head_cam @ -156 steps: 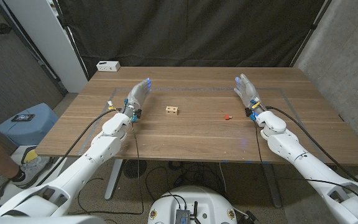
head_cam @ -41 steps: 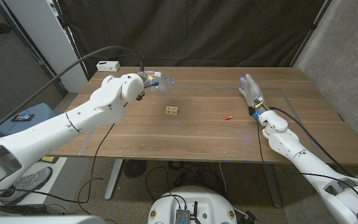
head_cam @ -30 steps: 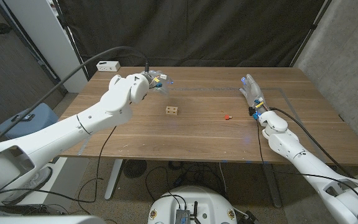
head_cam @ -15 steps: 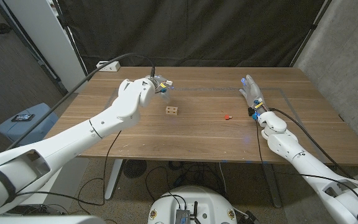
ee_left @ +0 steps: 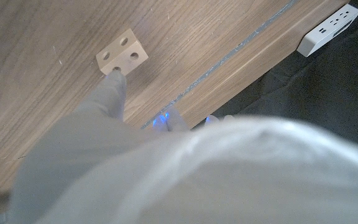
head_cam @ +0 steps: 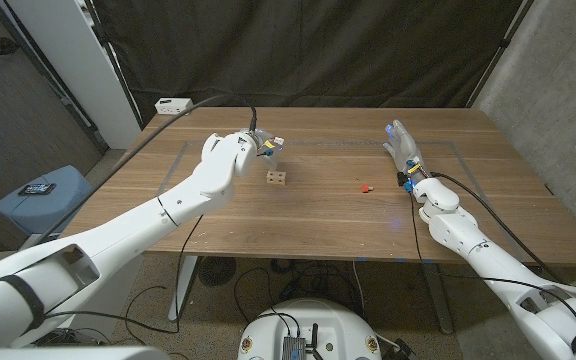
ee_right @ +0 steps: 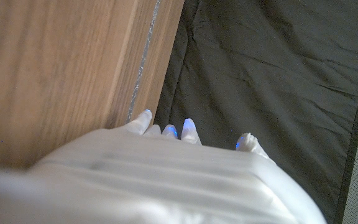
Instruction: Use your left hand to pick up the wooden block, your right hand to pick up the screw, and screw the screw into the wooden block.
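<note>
Left hand [head_cam: 264, 146] hovers just beyond the wooden block [head_cam: 277, 178], toward the table's far edge, one finger [ee_left: 112, 93] reaching to the block's corner; whether it touches I cannot tell; fingers apart, holding nothing; screw [head_cam: 366, 187] lies right of the block, nearer the right hand [head_cam: 400, 143], whose fingers stand apart, empty.

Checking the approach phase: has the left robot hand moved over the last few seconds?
Yes. The left robot hand has swung from the table's left side toward the middle, and now hovers beside the wooden block, which has stayed put.
</note>
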Motion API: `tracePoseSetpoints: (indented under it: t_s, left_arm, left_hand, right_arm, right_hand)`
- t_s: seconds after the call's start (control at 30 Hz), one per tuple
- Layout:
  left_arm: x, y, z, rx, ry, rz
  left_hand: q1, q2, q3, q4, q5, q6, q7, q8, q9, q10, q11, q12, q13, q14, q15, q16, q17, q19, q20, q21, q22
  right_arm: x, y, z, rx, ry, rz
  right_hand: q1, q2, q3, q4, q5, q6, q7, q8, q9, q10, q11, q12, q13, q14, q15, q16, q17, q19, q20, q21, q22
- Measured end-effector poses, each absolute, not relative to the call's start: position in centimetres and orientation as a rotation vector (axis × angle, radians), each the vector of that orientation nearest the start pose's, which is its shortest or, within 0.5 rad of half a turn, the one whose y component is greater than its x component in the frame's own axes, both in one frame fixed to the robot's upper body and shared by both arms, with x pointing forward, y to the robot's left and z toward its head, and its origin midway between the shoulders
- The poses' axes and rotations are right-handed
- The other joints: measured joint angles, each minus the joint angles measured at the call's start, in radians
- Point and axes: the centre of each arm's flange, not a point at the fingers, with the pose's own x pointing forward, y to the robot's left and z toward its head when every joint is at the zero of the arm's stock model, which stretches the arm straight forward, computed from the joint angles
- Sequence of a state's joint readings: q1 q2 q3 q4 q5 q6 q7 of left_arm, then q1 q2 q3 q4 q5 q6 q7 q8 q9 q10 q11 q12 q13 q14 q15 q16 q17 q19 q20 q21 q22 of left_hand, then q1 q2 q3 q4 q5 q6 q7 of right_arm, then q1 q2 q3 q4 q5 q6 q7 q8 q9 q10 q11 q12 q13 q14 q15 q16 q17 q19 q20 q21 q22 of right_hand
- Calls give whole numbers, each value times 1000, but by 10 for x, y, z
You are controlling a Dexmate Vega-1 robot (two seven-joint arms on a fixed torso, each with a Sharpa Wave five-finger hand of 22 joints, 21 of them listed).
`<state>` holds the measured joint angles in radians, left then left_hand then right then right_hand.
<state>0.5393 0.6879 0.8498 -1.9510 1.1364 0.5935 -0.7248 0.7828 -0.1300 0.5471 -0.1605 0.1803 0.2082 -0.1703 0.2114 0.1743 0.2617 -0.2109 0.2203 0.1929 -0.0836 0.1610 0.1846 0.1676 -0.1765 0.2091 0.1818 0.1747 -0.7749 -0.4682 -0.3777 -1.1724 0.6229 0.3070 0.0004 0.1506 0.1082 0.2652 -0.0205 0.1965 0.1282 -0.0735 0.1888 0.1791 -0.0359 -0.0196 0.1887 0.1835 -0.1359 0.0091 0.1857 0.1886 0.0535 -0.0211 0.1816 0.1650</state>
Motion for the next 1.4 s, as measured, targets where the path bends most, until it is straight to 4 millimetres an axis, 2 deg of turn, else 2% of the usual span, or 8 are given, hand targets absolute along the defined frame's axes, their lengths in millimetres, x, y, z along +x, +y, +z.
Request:
tracePoseSetpoints:
  t_s: [0.4, 0.83, 1.4]
  left_arm:
    - [583, 139, 52, 1886, -242, 74]
    - [587, 140, 33, 1875, -289, 120]
    - [592, 142, 14, 1838, -338, 170]
  left_hand:
    - [9, -1, -10, 2, 0, 9, 2, 0, 0, 8, -5, 0, 0, 24, -13, 4, 0, 0, 0, 7, 0]
    - [23, 4, -21, -1, 0, 31, -1, 0, 0, 47, -1, 7, 0, 82, -25, 12, 0, 0, 0, 12, 0]
    - [55, 11, -40, 0, 0, 99, -19, 8, 5, 111, -6, 20, 5, 157, -50, 16, -5, 0, 0, 27, 0]
  right_arm:
    - [676, -301, -30, 41, -568, 128]
    - [678, -301, -32, 45, -564, 124]
    - [681, -303, -35, 47, -557, 115]
  right_hand:
    - [0, 0, 0, 0, 0, 0, 0, 0, 0, 0, 0, 0, 0, -2, 2, 0, 0, -4, -4, 0, 0]
    - [0, 0, 0, 0, 0, 0, 0, 0, 0, 0, 0, 0, 0, -2, 2, 0, 0, -4, -4, 0, 0]
    - [0, 0, 3, -3, 0, 0, 0, 0, 0, 0, 0, 0, 0, -7, 7, 0, 0, -9, 2, 0, 0]
